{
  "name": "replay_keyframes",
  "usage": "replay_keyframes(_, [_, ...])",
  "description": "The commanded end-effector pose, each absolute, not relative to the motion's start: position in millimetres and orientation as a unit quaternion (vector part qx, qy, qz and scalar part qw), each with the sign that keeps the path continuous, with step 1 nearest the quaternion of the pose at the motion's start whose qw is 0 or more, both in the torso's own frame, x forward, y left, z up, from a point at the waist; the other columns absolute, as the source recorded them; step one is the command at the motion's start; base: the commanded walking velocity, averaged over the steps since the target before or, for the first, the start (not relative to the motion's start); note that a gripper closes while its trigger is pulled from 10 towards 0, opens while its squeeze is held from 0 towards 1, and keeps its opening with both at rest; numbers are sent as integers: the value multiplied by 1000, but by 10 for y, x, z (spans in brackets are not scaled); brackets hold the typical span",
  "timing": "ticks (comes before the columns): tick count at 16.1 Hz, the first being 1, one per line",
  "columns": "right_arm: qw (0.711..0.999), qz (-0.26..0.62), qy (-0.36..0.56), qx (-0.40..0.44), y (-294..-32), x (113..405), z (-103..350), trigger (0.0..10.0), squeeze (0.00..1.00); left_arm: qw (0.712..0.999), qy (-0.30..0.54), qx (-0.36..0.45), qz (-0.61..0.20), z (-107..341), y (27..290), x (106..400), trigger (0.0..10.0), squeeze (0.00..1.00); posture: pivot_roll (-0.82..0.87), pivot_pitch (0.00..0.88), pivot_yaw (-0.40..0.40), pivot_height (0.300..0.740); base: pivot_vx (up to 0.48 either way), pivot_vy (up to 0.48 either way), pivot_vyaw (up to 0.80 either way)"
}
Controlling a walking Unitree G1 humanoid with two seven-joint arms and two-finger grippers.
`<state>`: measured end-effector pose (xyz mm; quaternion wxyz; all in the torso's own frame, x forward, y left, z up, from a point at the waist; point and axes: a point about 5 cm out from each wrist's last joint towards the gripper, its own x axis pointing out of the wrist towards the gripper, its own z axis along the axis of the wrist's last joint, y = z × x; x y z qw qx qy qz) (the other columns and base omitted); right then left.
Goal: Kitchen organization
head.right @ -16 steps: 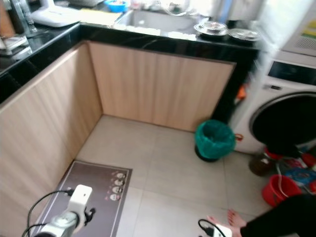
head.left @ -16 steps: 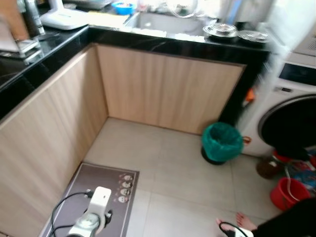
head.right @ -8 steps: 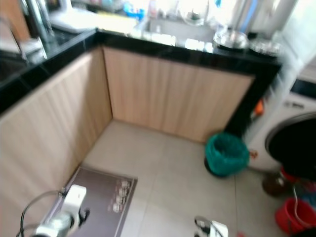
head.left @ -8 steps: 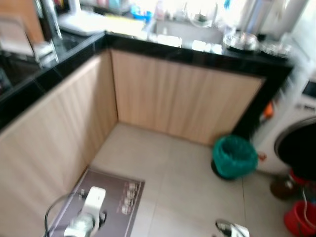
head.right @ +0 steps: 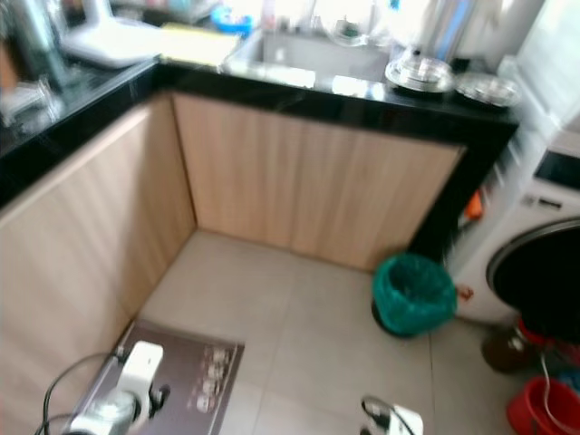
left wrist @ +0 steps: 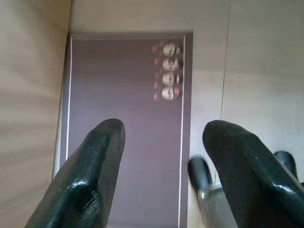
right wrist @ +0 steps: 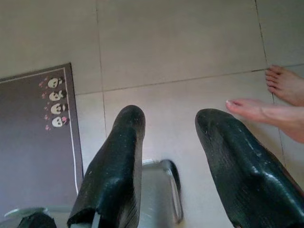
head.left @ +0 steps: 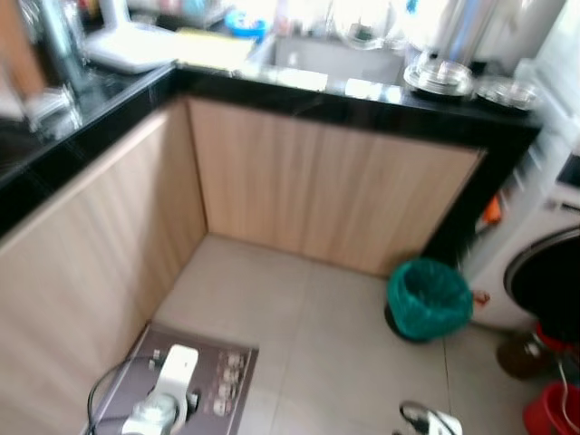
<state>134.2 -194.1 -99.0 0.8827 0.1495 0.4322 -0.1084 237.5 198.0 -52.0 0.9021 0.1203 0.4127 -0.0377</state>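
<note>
Whole head view has shifted against the earlier frames: black-topped surface (head.left: 344, 95) and sink (head.left: 335, 56) sit a touch lower and closer than a second ago, the person's foot has dropped out of the head view, frame is soft with motion blur. Read as camera movement — robot walking or turning toward the corner, not objects moving. Judgement: still in approach; no organizing has begun, nothing is held.

Left to right in the head view:
- 10 o'clock: white appliance (head.left: 131, 47) on the surface, next to a yellow board (head.left: 213, 47).
- 12 o'clock: sink, blue bowl (head.left: 243, 20) at its left rim.
- 1 o'clock: steel lidded pots (head.left: 441, 74) on the surface, the likeliest things to tidy.
- 4 o'clock: green-lined bin (head.left: 428, 297) on the floor; washing machine (head.left: 544, 281) beyond it, red bucket (head.left: 551, 410) at the frame corner.

Arms: both hang low, pointed at the floor.
- Left pincer (left wrist: 164, 142): fingers spread wide, empty, above the dark floor mat (left wrist: 126, 123).
- Right pincer (right wrist: 168, 142): spread wide, empty, over floor tiles; a person's bare feet (right wrist: 275, 102) stand near it on the tiles.
</note>
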Motion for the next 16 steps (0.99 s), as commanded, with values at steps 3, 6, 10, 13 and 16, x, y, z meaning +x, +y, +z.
replay_keyframes(3, [879, -127, 433, 151, -2036, 1293, -993, 10000, 0, 900, 418, 112, -49, -544, 1885, 2364, 10000, 0, 19, 19, -60, 740, 326, 0, -279])
replay_keyframes(6, [880, -128, 432, 148, -2033, 1302, -990, 10000, 0, 900, 418, 114, -50, -539, 1893, 2371, 10000, 0, 23, 23, -55, 740, 326, 0, -383])
replay_keyframes(10, [880, -128, 431, 153, -2018, 1315, -988, 10000, 0, 900, 417, 116, -49, -528, 1909, 2384, 10000, 0, 32, 21, -50, 740, 325, 0, 0])
replay_keyframes(13, [881, -128, 430, 153, -2014, 1326, -986, 10000, 0, 900, 417, 116, -50, -525, 1908, 2389, 10000, 0, 34, 21, -51, 740, 326, 0, 0])
replay_keyframes(16, [881, -128, 428, 154, -2014, 1328, -984, 10000, 0, 899, 418, 117, -50, -533, 1906, 2376, 10000, 0, 32, 17, -53, 740, 330, 0, 0])
